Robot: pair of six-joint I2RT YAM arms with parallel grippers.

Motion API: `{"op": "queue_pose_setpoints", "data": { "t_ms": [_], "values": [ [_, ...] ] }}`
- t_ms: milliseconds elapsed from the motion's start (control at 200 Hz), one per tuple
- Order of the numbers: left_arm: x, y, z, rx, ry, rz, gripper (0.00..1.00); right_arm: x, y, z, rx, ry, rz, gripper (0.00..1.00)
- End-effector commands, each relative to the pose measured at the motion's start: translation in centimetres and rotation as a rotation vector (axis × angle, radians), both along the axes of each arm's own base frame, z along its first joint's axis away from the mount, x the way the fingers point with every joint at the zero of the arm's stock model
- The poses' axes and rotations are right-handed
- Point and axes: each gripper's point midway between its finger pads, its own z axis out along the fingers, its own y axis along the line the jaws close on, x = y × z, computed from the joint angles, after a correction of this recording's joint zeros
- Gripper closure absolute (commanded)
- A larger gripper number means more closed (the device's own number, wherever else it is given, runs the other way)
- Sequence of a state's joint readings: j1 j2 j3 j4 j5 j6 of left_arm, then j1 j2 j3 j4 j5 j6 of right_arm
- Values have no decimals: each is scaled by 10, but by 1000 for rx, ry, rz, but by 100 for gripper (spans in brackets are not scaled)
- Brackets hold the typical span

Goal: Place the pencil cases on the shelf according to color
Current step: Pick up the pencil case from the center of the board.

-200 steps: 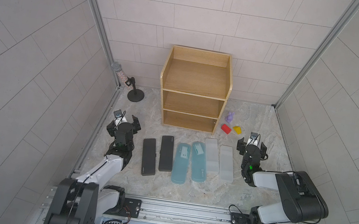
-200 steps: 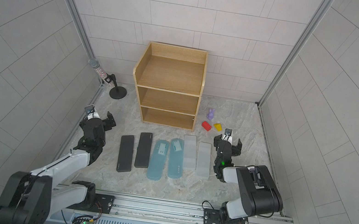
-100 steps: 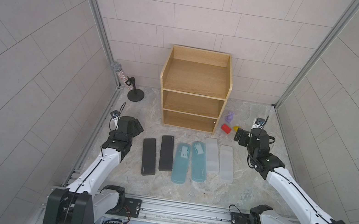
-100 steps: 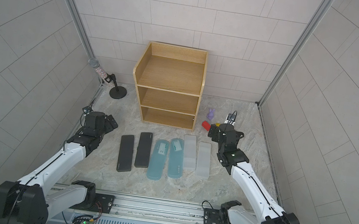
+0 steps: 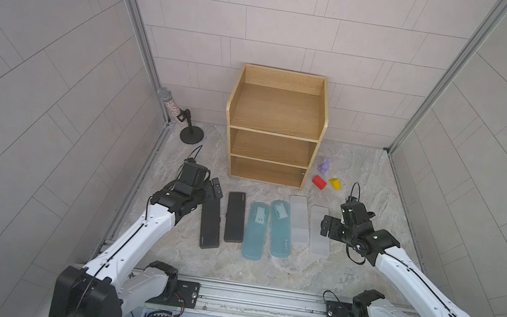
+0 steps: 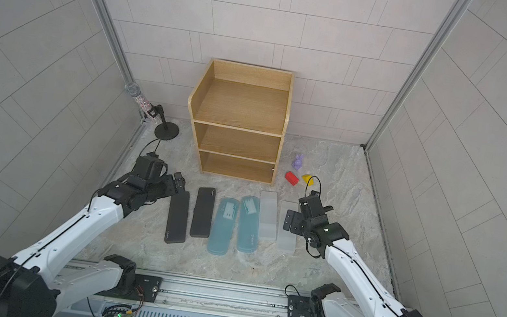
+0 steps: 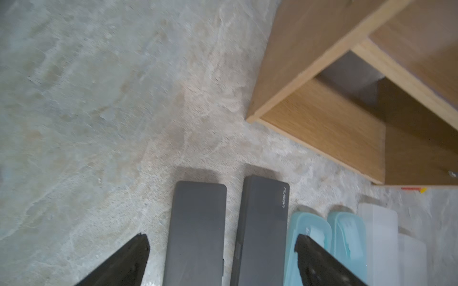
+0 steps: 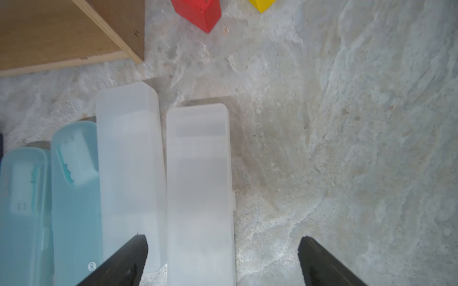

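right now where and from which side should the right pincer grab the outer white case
Grip the outer white case across its narrow width near mid-length, coming down from above. It lies flat on the table, so only the long edges offer grip. The other white case lies close alongside, leaving one finger of the open right pincer little room.

A glittery microphone (image 5: 169, 106) leans in a black stand (image 5: 191, 134) with a round base, at the far left corner of the desk (image 5: 363, 169). Toward the far right, a small purple rabbit figure (image 5: 325, 165) stands upright. Just nearer, a red block (image 5: 319, 182) and a yellow wedge (image 5: 335, 183) sit side by side, close but not touching. The desk's surface is grey and marbled. Pale tiled walls (image 5: 300, 19) enclose it, and a metal rail (image 5: 258, 298) runs along its near edge.
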State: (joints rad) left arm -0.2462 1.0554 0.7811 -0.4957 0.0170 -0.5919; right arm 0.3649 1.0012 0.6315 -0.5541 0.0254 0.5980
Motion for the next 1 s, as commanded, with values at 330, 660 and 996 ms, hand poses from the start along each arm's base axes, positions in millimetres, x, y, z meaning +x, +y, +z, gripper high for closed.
{"op": "queue_pose_setpoints", "data": {
  "t_ms": [330,660,996],
  "values": [
    [-23,-19,7,1,76,-137,0,-10,20,-34,25,125,29,3],
    [-24,-19,8,1,78,-139,0,-11,27,-65,-56,209,42,3],
    [-26,-23,5,-29,82,-136,0,-23,19,-59,-107,216,32,7]
  ]
}}
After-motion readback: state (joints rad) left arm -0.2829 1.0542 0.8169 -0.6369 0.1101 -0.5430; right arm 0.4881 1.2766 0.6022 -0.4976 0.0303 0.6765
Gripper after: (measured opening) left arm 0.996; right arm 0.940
